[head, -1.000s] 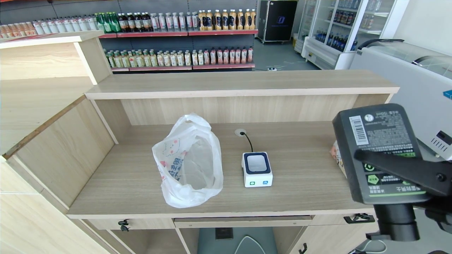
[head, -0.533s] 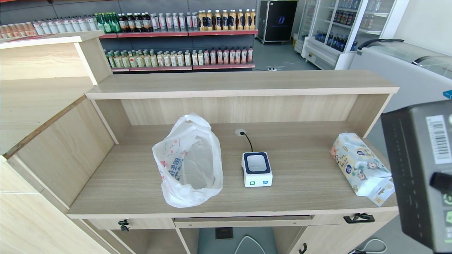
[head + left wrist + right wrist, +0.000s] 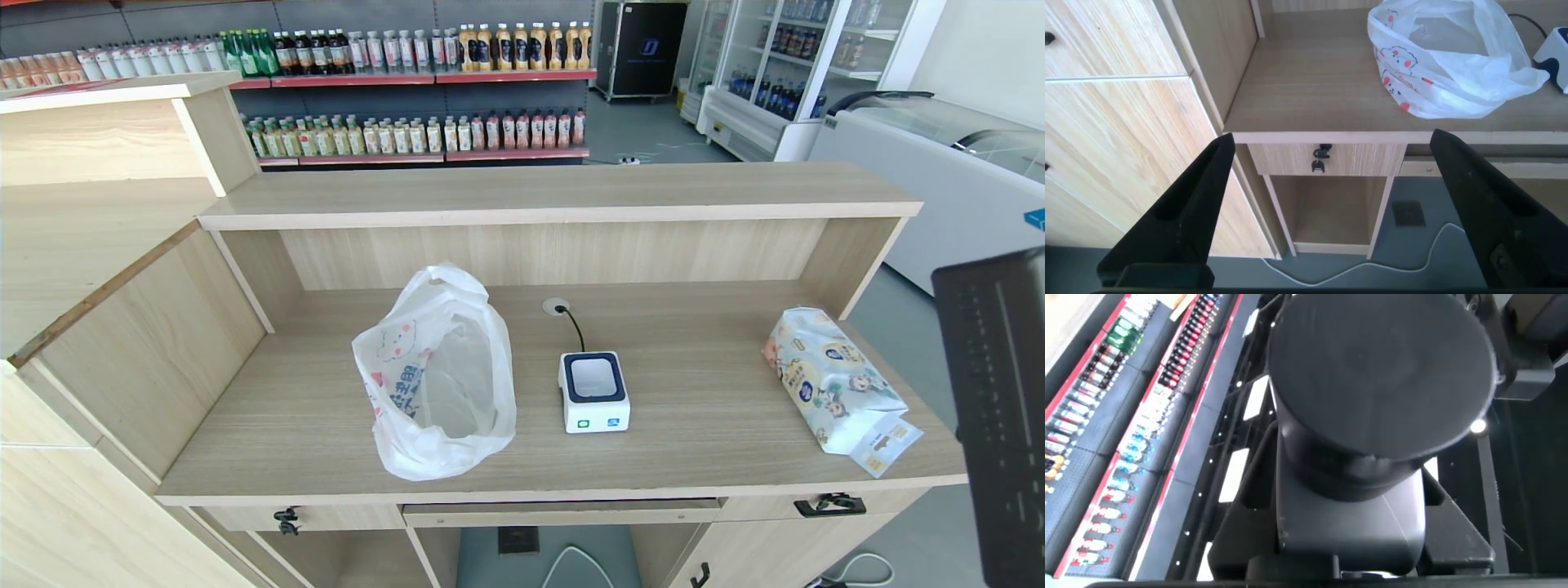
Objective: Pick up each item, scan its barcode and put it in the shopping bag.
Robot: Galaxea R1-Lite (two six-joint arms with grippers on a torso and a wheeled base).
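Swinging off to the right over the last second, the dark pack (image 3: 1000, 416) is now hanging at the right edge of the head view, close to the camera and beyond the right end of the counter (image 3: 694, 441). It is turning its ribbed side to you where its barcode label was facing you before. With the pack out of the way, the tissue pack (image 3: 833, 384) is showing in full. Your right tool is pinching the dark pack.

Your left tool (image 3: 1331, 220) is hanging well above counter height in front of the counter's left front corner. Its two dark fingers (image 3: 1176, 212) are spread wide with nothing between them. Beyond them a keyed drawer lock (image 3: 1323, 157) is sitting just under the counter edge.

On the counter, the shopping bag (image 3: 441, 376) is standing left of centre near the front edge, white and translucent, with its mouth gaping upward. The scanner (image 3: 594, 392) is sitting just beside it on the right, not touching it, window facing up. Its black cable (image 3: 574, 327) is running back into a hole in the counter. The tissue pack is lying aslant at the right end, well apart from the scanner, with its near end reaching the front edge.

Farther back, a raised ledge (image 3: 555, 192) is closing off the counter. Behind it, shelves (image 3: 424, 77) are carrying rows of bottles (image 3: 408, 135), and glass-door chillers (image 3: 784, 65) are standing to the right.
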